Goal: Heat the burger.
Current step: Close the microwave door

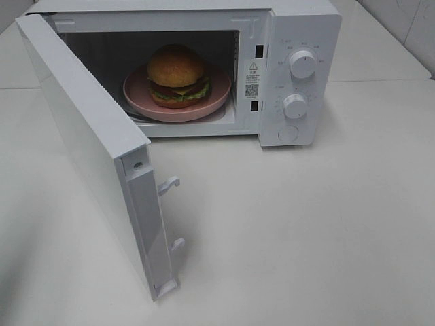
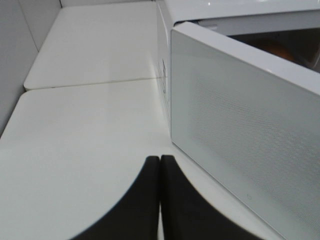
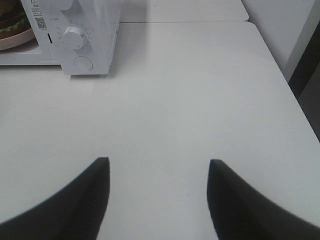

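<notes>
We are seeing a glossy round burger (image 1: 177,73) sitting on a smooth pink plate (image 1: 136,95) inside a boxy white microwave (image 1: 302,34); left jaws pressing together, right jaws gaping wide.

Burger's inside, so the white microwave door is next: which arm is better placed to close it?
Left: the left gripper, shut, sits beside the white door's outer face; the right gripper hangs open over the table.

The burger (image 1: 177,76) is round with a shiny brown bun, green lettuce and yellow cheese. It stands upright on the pink plate (image 1: 138,98) inside the open microwave (image 1: 323,61), at 11 o'clock.
</notes>
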### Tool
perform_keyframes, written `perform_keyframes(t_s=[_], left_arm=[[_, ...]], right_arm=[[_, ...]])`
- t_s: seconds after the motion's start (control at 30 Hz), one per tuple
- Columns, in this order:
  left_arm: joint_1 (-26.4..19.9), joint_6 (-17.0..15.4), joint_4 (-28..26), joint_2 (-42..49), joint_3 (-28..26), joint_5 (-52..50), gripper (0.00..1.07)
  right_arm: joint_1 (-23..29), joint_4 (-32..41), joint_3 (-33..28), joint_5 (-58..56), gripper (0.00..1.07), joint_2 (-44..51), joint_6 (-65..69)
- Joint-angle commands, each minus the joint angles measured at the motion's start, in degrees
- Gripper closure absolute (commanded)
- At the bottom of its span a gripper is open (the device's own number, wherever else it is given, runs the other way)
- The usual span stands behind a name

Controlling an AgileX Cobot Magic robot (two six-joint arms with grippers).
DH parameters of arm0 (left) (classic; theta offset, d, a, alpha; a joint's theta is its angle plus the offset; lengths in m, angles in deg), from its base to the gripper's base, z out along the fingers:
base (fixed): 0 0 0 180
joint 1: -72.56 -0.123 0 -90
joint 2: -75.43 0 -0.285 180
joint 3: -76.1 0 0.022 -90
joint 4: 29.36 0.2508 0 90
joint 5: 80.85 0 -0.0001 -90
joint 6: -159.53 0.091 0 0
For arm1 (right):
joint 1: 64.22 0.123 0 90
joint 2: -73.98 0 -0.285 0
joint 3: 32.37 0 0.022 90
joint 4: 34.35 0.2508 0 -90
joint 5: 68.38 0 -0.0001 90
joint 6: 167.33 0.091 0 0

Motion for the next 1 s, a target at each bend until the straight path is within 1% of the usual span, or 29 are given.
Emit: perform_keyframes(t_s=[0.03,0.07,0.1,0.13,0.17,0.2,0.23,0.27,0.3,0.33,0.37,0.4,0.43,0.47,0.5,0.53,0.57,0.63,0.73,0.8,0.83,0.9,1.0], left_arm=[[-0.17,7.62,-6.59,-8.88,0.34,-5.44,1.06],[-0.17,7.62,-6.59,-8.88,0.34,-5.44,1.06],[-0.17,11.63,-11.75,-14.73,0.34,-8.31,1.06],[-0.17,11.63,-11.75,-14.73,0.34,-8.31,1.06],[0.06,16.16,-16.62,-19.77,0.11,-10.54,1.06],[0.40,18.79,-19.31,-22.46,-0.23,-11.63,1.06],[0.40,18.79,-19.31,-22.46,-0.23,-11.63,1.06],[1.66,23.43,-23.26,-27.16,-1.20,-13.41,1.06],[1.66,23.43,-23.26,-27.16,-1.20,-13.41,1.06],[3.50,28.13,-26.64,-31.97,-2.29,-15.36,1.06],[4.76,29.97,-27.79,-34.26,-2.86,-16.44,1.06],[4.76,29.97,-27.79,-34.26,-2.86,-16.44,1.06],[6.93,32.09,-29.11,-38.10,-4.01,-18.62,1.06],[6.93,32.09,-29.11,-38.10,-4.01,-18.62,1.06],[9.40,32.66,-29.56,-41.60,-5.04,-20.51,1.06],[10.54,32.66,-29.56,-43.43,-5.73,-21.37,1.06],[10.54,32.66,-29.56,-43.43,-5.73,-21.37,1.06],[14.21,32.60,-29.68,-48.87,-8.19,-23.95,1.06],[15.07,32.54,-29.68,-50.08,-8.71,-24.81,1.06],[18.16,32.37,-29.68,-53.74,-10.66,-27.33,1.06],[18.16,32.37,-29.68,-53.74,-10.66,-27.33,1.06],[20.05,32.37,-29.79,-56.78,-12.49,-28.53,1.06],[20.63,32.37,-30.02,-57.87,-13.24,-28.93,1.06]], right_arm=[[-0.11,0.06,-0.11,0.63,0.52,1.55,-0.52],[-0.11,0.06,-0.11,0.63,0.52,1.55,-0.52],[-0.11,0.06,-0.11,0.63,0.52,1.55,-0.52],[-0.11,0.06,-0.11,0.63,0.52,1.55,-0.52],[-0.11,0.06,-0.11,0.63,0.52,1.55,-0.52],[-0.11,0.06,-0.11,0.63,0.52,1.55,-0.52],[-0.11,0.06,-0.11,0.63,0.52,1.55,-0.52],[-0.11,0.06,-0.11,0.63,0.52,1.55,-0.52],[-0.11,0.06,-0.11,0.63,0.52,1.55,-0.52],[-0.11,0.06,-0.11,0.63,0.52,1.55,-0.52],[-0.11,0.06,-0.11,0.63,0.52,1.55,-0.52],[-0.11,0.06,-0.11,0.63,0.52,1.55,-0.52],[-0.11,0.06,-0.11,0.63,0.52,1.55,-0.52],[-0.11,0.06,-0.11,0.63,0.52,1.55,-0.52],[-0.11,0.06,-0.11,0.63,0.52,1.55,-0.52],[-0.11,0.06,-0.11,0.63,0.52,1.55,-0.52],[-0.11,0.06,-0.11,0.63,0.52,1.55,-0.52],[-0.11,0.06,-0.11,0.63,0.52,1.55,-0.52],[-0.11,0.06,-0.11,0.63,0.52,1.55,-0.52],[-0.11,0.06,-0.11,0.63,0.52,1.55,-0.52],[-0.11,0.06,-0.11,0.63,0.52,1.55,-0.52],[-0.11,0.06,-0.11,0.63,0.52,1.55,-0.52],[-0.11,0.06,-0.11,0.63,0.52,1.55,-0.52]])
